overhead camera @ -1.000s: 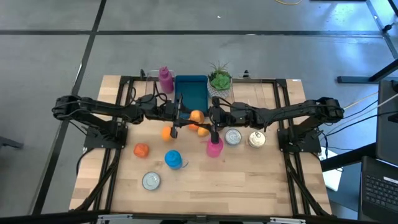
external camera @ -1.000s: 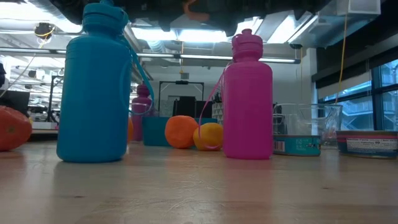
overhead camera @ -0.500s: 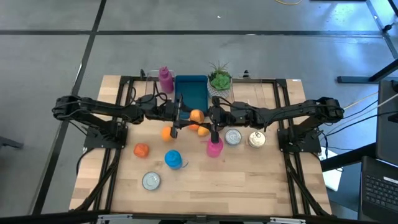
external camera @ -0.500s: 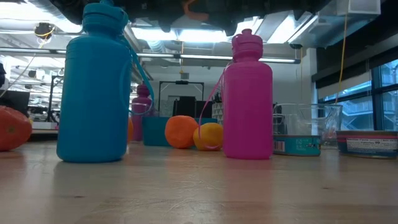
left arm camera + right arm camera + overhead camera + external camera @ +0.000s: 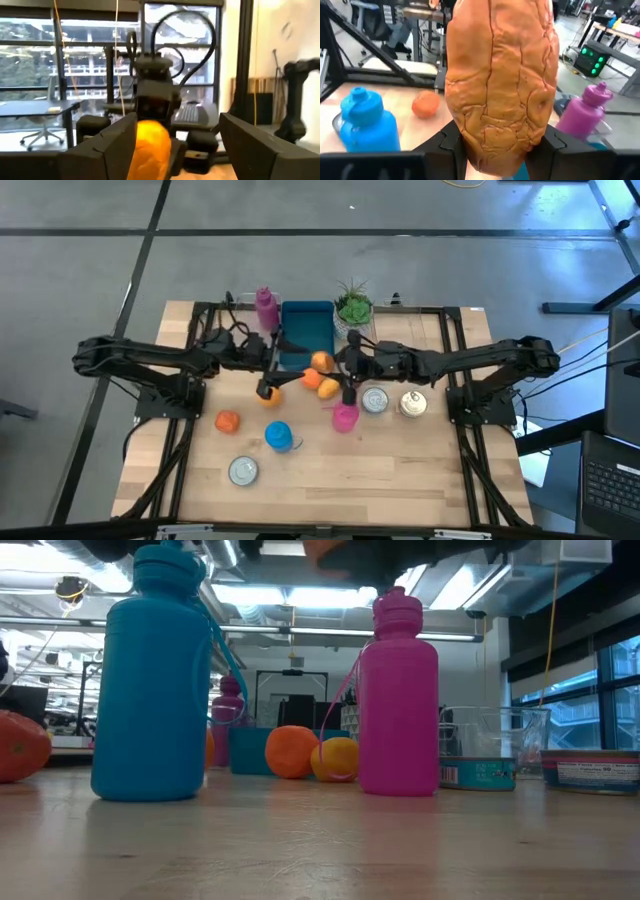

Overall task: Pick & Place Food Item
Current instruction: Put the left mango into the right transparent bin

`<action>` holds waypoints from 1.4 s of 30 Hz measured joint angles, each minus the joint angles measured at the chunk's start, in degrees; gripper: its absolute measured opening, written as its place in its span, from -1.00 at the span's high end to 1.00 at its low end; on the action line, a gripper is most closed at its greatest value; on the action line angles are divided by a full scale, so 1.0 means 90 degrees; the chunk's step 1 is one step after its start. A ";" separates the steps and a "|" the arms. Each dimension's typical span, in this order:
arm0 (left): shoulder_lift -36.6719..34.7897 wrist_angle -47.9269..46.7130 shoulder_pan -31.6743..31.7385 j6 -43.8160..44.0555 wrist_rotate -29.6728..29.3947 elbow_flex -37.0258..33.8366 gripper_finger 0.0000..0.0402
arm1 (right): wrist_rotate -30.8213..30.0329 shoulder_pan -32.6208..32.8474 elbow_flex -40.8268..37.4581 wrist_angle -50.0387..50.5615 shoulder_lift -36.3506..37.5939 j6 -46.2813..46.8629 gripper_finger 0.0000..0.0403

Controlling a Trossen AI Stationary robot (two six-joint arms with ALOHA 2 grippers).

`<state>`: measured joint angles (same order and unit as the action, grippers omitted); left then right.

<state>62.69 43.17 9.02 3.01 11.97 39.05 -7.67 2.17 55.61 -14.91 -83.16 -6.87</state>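
Observation:
An orange-brown, wrinkled food item (image 5: pixel 502 85) is up in the air over the table's middle (image 5: pixel 320 361), with my right gripper (image 5: pixel 334 364) shut on it. My left gripper (image 5: pixel 286 361) stands open just to the left of it, facing it. In the left wrist view the item (image 5: pixel 150 147) shows beyond the spread fingers (image 5: pixel 178 120), which touch nothing. Two orange fruits (image 5: pixel 311 378) (image 5: pixel 328 389) lie on the table below. A blue bin (image 5: pixel 307 330) stands behind them. My right gripper pinches the food item's near end (image 5: pixel 495 160) between its two fingers (image 5: pixel 451 145). It comes roughly level from the table's right. The item sticks out past the fingertips toward the left arm, lying along the fingers. It is lifted clear of the table.
A pink bottle (image 5: pixel 345 416) and two cans (image 5: pixel 375 400) (image 5: pixel 412 402) stand under and near the right arm. A blue bottle (image 5: pixel 278 436), a red-orange fruit (image 5: pixel 227 421) and a third can (image 5: pixel 243 470) are front left. Another pink bottle (image 5: pixel 265 307) and a plant (image 5: pixel 353 307) stand at the far edge.
My left gripper has opened, let go of the food item, and drawn back toward the table's left edge while rising a little. The item stays in my right gripper, clear of the table, about where it was.

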 joint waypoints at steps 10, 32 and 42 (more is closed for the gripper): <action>-0.0542 -0.1278 0.0055 0.1525 -0.0827 0.0000 -0.35 | -0.2369 0.0333 0.0965 0.3478 0.0600 -0.0014 0.31; 0.0254 -0.1104 0.0026 0.4596 -0.1503 0.0002 -0.33 | -0.4720 0.1414 0.2927 0.6061 -0.1004 -0.0120 0.31; 0.0572 -0.0628 -0.0207 0.4322 -0.1501 0.0000 -0.33 | -0.4407 0.1164 0.3140 0.6227 -0.1245 -0.0132 0.31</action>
<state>67.83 37.52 7.16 41.91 -1.54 39.05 -47.33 12.65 83.88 41.13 -94.37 -8.06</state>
